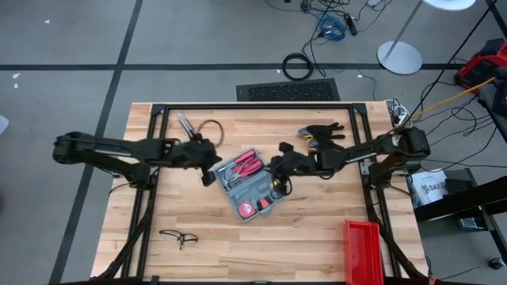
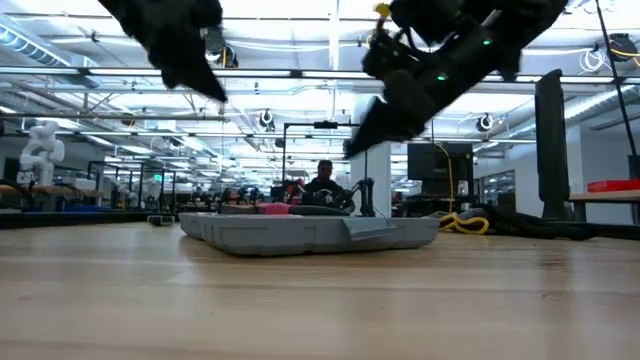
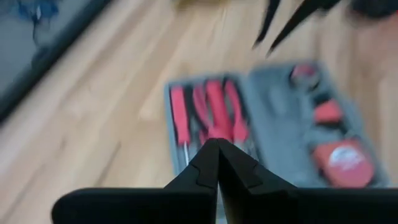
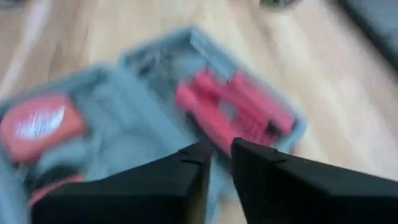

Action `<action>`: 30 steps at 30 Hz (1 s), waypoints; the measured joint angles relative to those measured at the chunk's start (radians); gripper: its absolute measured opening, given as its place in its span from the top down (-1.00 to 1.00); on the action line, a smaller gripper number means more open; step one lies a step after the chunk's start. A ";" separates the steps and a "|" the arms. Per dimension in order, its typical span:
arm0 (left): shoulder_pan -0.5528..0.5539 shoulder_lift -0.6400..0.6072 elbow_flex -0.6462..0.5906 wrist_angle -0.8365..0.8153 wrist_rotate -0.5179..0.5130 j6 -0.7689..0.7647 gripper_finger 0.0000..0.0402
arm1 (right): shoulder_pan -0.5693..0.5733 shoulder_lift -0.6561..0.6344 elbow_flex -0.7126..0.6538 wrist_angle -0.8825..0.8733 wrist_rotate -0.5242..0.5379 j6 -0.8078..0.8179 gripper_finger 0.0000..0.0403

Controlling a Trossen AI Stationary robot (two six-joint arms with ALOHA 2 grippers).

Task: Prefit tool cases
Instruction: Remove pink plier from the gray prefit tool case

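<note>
The left end effector point(image 3: 217, 163), fingers pressed together and empty, hovers at the tool case's point(image 1: 249, 184) left edge. The case lies open mid-counter point(image 1: 317, 229), red-handled tools showing in its tray. The right end effector point(image 4: 219, 157), fingers slightly parted and empty, hangs over the case's right side.

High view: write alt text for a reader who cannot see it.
An open tool case with red-handled tools lies mid-table, the left hand at one side and the right hand at the other. Safety glasses and a red bin sit nearer the front edge.
</note>
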 joint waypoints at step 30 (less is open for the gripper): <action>-0.006 -0.110 0.000 -0.007 -0.017 0.058 0.96 | -0.087 0.467 0.453 -0.215 -0.232 -0.050 0.82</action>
